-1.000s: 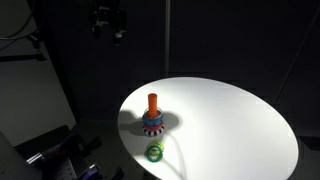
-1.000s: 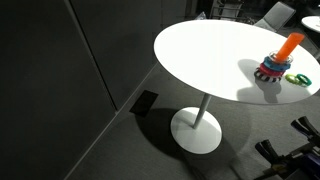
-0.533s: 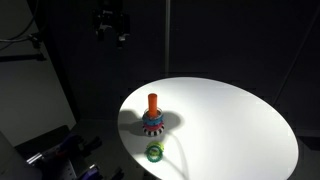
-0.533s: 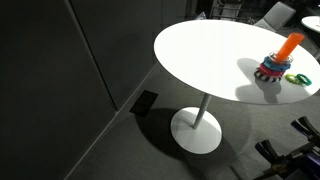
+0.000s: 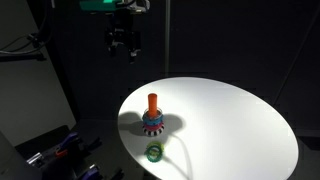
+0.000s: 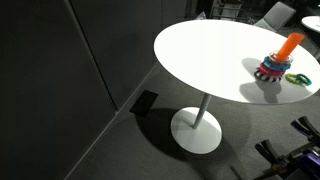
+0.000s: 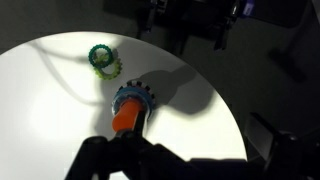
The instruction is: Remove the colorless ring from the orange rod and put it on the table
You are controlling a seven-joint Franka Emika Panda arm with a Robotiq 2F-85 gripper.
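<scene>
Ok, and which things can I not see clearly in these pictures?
1) The colorless ring: too faint and small in every view, so I cannot tell whether it sits on the orange rod.
2) The hand: dark against the dark background in an exterior view, so open or shut is unclear. In the wrist view there are only black shapes at the lower edge.
3) The stacked rings under the rod: too small to count.

We can read no text, label, brand or number in any view, neither on the table [image 5: 240, 125] nor on the orange rod [image 5: 153, 101].
</scene>
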